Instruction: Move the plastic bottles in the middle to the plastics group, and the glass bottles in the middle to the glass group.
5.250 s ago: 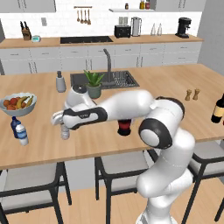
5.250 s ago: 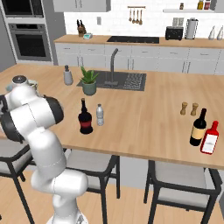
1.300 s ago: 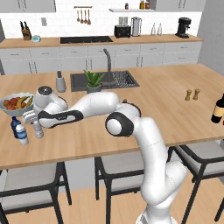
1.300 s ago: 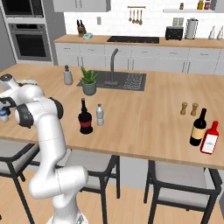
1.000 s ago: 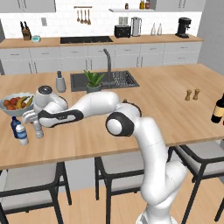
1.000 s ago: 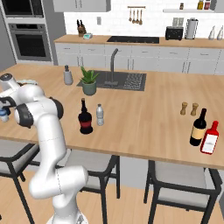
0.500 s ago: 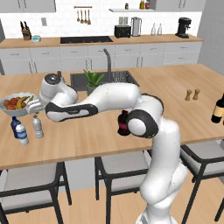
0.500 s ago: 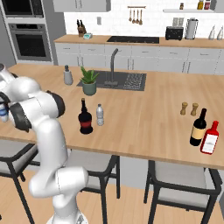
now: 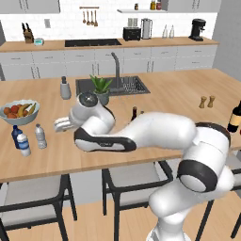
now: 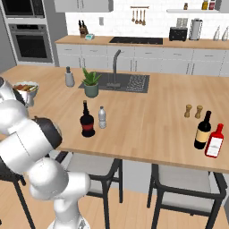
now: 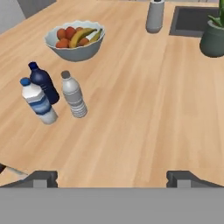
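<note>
One clear plastic bottle (image 11: 73,95) stands upright just beside the dark blue bottle (image 11: 43,82) and the blue-capped pale bottle (image 11: 38,103), at 3 o'clock of them. The gripper (image 11: 111,177) hangs apart and empty above the counter (image 11: 144,109). The other clear bottle (image 10: 102,117) stands mid-island at 3 o'clock of the red-labelled dark bottle (image 10: 87,120); the wine bottle (image 10: 202,130) stands far right.
</note>
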Tool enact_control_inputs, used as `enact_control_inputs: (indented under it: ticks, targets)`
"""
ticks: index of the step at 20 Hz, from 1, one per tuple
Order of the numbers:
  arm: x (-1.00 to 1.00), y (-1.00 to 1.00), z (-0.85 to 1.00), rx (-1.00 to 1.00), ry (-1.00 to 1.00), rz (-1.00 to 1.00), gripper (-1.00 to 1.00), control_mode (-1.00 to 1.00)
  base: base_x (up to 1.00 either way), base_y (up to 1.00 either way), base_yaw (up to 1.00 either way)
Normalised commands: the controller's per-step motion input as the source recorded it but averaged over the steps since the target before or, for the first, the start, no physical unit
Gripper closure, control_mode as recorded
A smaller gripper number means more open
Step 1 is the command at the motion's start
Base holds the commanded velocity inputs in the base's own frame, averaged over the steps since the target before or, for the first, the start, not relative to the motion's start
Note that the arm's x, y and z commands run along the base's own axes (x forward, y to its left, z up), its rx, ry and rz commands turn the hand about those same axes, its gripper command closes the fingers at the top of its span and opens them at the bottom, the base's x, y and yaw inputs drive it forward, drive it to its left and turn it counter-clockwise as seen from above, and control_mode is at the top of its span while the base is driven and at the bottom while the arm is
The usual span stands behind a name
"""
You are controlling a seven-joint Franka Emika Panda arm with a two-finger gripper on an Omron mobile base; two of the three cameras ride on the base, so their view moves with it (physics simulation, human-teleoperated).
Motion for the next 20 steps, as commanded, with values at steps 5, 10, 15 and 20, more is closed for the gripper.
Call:
enact_control_inputs:
  ticks: [5,10,15,20]
  targets:
    - [-0.34,-1.00,0.36,-0.18,0.09,-0.02,-1.00,-1.00,0.00,0.00,0.00]
    - [-0.39,-1.00,0.45,-0.31,0.04,-0.01,-1.00,-1.00,0.00,0.00,0.00]
    - [-0.53,-1.00,0.16,-0.22,0.06,-0.13,-1.00,-1.00,0.00,0.00,0.00]
    - [-0.26,-1.00,0.20,0.11,0.06,-0.38,-1.00,-1.00,0.00,0.00,0.00]
